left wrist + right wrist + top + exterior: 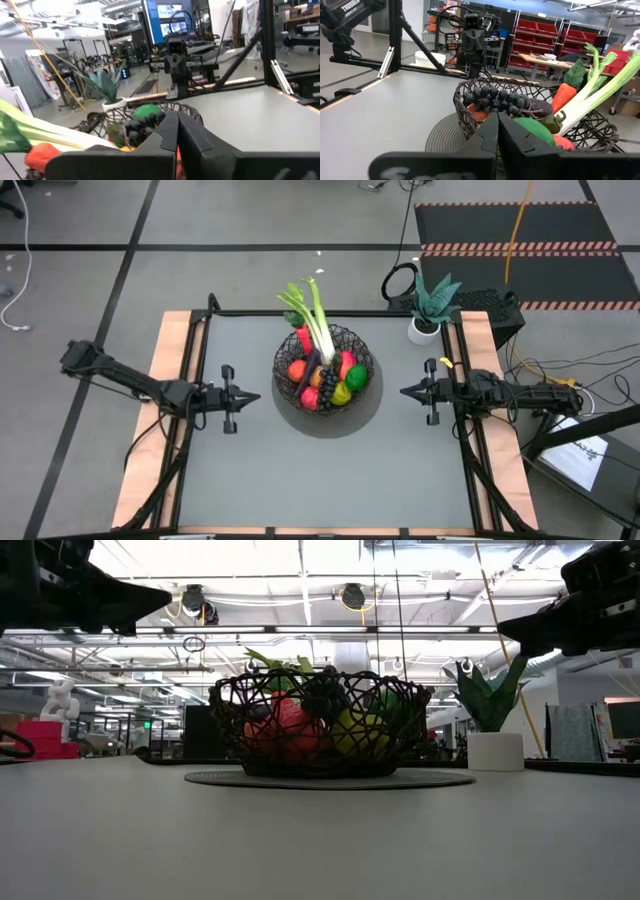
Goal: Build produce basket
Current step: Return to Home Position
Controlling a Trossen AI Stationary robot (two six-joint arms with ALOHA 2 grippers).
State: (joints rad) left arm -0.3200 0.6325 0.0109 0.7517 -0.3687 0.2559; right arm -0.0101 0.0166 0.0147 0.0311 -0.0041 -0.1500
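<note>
The black wire basket (325, 367) stands on a round grey mat (372, 412) at the table's middle. It holds the produce: a leek (318, 325) sticking out over the far rim, dark grapes (495, 99), a carrot (563, 96), and red, orange, yellow-green and green fruits. It also shows in the low view (322, 726). My left gripper (257, 397) is shut and empty, left of the basket. My right gripper (403, 391) is shut and empty, right of it. Both hover above the table.
A small white pot with a teal-green plant (430, 310) stands at the table's far right corner. Black frame rails (200, 370) run along the table's left, right and far edges. Bare grey table (320, 480) lies in front of the basket.
</note>
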